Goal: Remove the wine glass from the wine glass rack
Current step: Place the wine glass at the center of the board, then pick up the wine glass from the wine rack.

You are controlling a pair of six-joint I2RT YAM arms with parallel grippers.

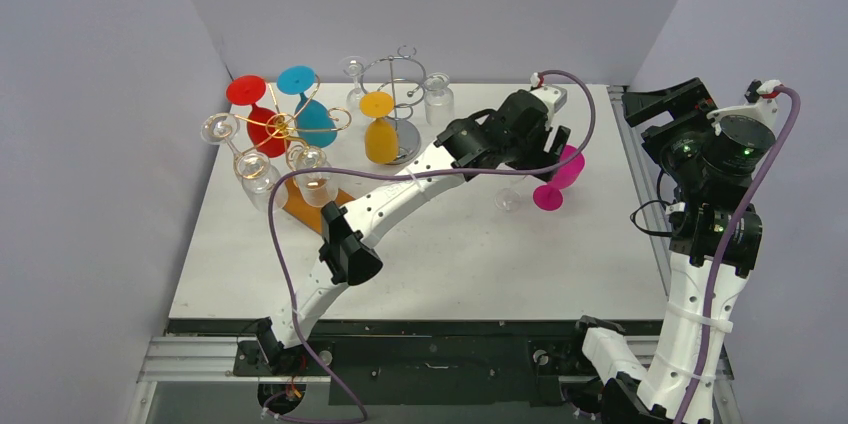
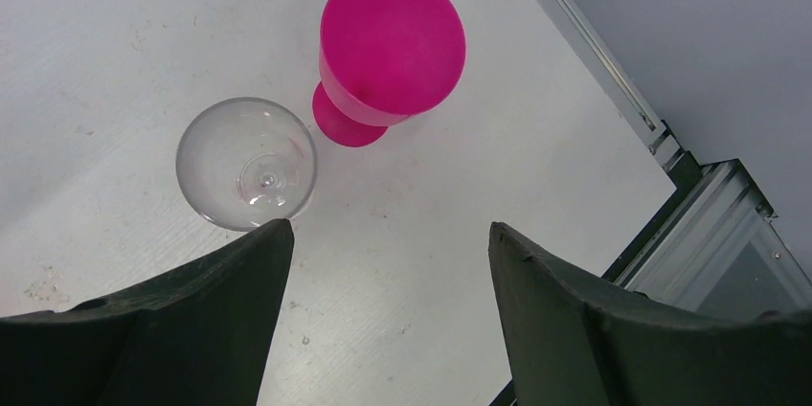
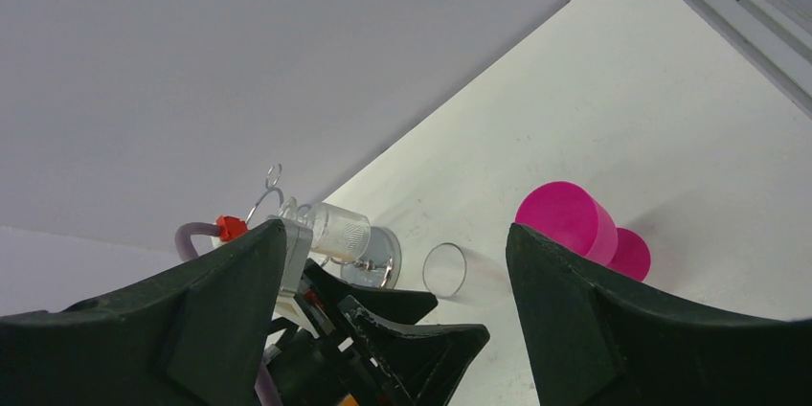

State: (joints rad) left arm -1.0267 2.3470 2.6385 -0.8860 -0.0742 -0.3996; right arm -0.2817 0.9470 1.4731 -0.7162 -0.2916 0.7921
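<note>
A pink wine glass [image 1: 555, 180] [image 2: 393, 42] [image 3: 567, 219] stands on the table beside a clear wine glass [image 1: 508, 199] [image 2: 246, 164] [image 3: 443, 267], right of centre. My left gripper [image 1: 540, 158] [image 2: 388, 234] hovers just above them, open, with only bare table between its fingers. The clear glass sits at the tip of its left finger [image 2: 211, 320]. A gold wine glass rack [image 1: 285, 126] at the back left holds red [image 1: 258, 119], blue [image 1: 308, 109] and clear glasses. A silver rack [image 1: 400, 74] holds an orange glass [image 1: 380, 134]. My right gripper [image 1: 655, 114] [image 3: 393, 234] is open and empty, off the table's right side.
The table's right edge rail [image 1: 640, 194] [image 2: 594, 42] runs close to the pink glass. Grey walls enclose the back and sides. The left arm's purple cable [image 1: 580, 94] loops above its wrist. The silver rack's round base [image 3: 378, 253] lies left of the left gripper.
</note>
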